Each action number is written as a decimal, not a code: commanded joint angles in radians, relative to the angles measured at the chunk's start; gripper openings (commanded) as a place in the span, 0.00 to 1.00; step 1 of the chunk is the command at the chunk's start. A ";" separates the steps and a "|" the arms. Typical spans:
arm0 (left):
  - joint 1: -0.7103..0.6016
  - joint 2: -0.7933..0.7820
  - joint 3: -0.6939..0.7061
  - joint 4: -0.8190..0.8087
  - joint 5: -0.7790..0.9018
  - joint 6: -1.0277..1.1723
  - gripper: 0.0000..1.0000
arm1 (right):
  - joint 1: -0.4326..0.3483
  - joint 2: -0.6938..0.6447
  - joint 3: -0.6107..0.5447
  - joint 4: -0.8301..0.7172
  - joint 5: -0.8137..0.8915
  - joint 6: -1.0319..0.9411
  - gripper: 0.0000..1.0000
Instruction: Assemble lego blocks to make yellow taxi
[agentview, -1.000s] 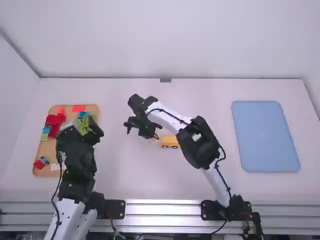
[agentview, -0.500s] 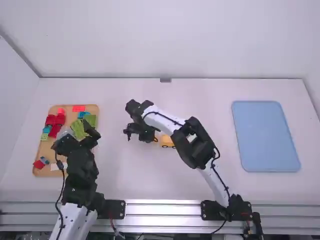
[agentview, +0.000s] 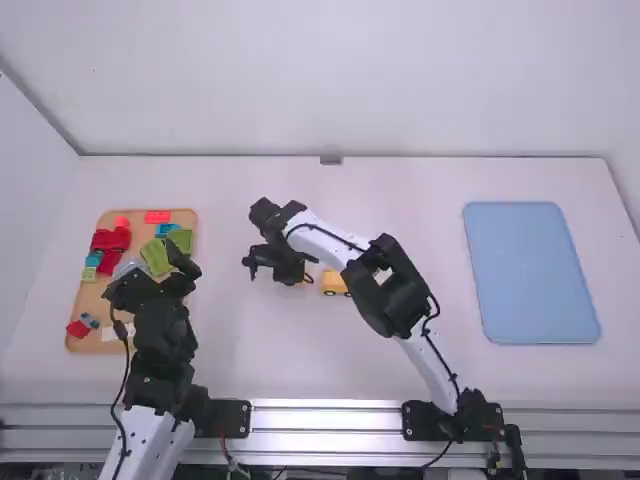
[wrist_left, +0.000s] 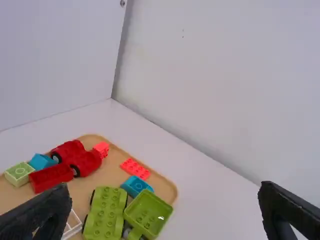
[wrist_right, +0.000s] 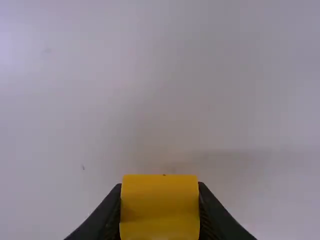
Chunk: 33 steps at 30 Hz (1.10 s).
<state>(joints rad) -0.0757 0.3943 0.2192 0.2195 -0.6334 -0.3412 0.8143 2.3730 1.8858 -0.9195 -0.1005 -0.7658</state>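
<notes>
You have a yellow block (wrist_right: 160, 207) in the right gripper (wrist_right: 160, 185), left of the wheeled yellow car body (agentview: 336, 283) on the white table (agentview: 230, 330). Expect the block to be light, stiff hard plastic: it shouldn't crush, but its smooth sides could slip or twist if you pinch off-centre. Keep your hold on two opposite side faces, leaving the joining faces free. The car body may roll when pushed, so brace it by its sides. Your right fingers are closed to the block's width, one on each side; your left gripper (wrist_left: 164, 186) is spread wide, nothing between its fingers, near the tray (wrist_left: 107, 175).
</notes>
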 joint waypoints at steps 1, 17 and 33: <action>-0.003 -0.007 -0.002 -0.002 -0.015 0.001 0.99 | -0.001 0.031 0.032 -0.007 -0.007 0.008 0.24; -0.002 -0.007 -0.002 -0.002 -0.015 0.000 0.99 | -0.002 0.031 0.032 -0.008 -0.006 0.017 0.98; -0.003 -0.005 -0.002 0.018 0.196 0.026 0.99 | -0.032 0.028 0.170 -0.071 -0.068 -0.039 0.98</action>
<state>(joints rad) -0.0757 0.3943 0.2192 0.2302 -0.5442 -0.3611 0.7967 2.3909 1.9854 -0.9771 -0.1291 -0.7971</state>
